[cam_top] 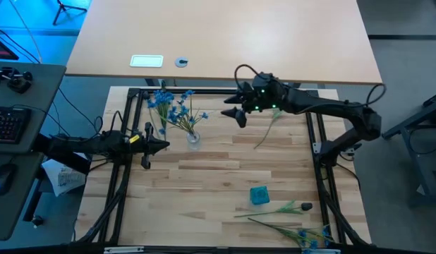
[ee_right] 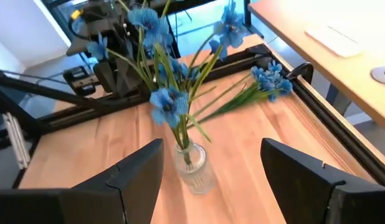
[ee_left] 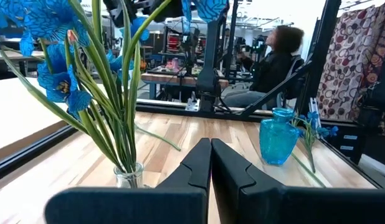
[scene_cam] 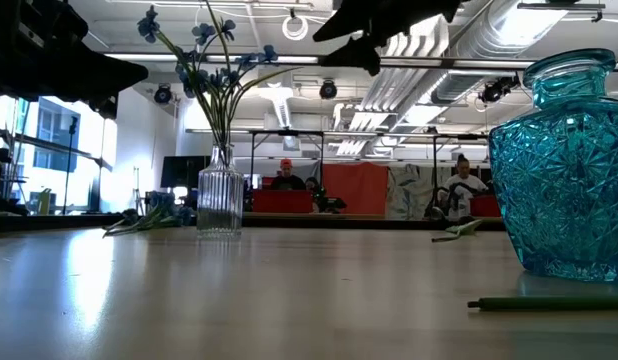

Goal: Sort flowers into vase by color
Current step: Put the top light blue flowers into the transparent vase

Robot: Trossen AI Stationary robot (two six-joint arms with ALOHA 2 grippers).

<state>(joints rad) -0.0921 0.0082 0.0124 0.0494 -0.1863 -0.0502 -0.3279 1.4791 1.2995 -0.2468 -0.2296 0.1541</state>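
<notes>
A clear glass vase (cam_top: 194,138) (ee_right: 192,165) (scene_cam: 219,200) stands far left and holds several blue-blossomed stems (cam_top: 177,113). Several more blue stems lie flat behind it. A teal glass vase (cam_top: 259,195) (scene_cam: 567,170) stands near right. Beside it lie a dark-budded stem (cam_top: 305,207) and a blue stem (cam_top: 306,236). A bare green stalk (cam_top: 269,128) lies far right. My right gripper (cam_top: 233,107) (ee_right: 212,149) hovers open, above and right of the clear vase. My left gripper (cam_top: 164,146) (ee_left: 211,146) is shut, just left of that vase.
A black metal frame (cam_top: 218,92) borders the wooden table top. Bare wood lies between the two vases in the middle. Beyond the far edge stands a second table with a small white card (cam_top: 146,61). People sit in the room behind (ee_left: 273,62).
</notes>
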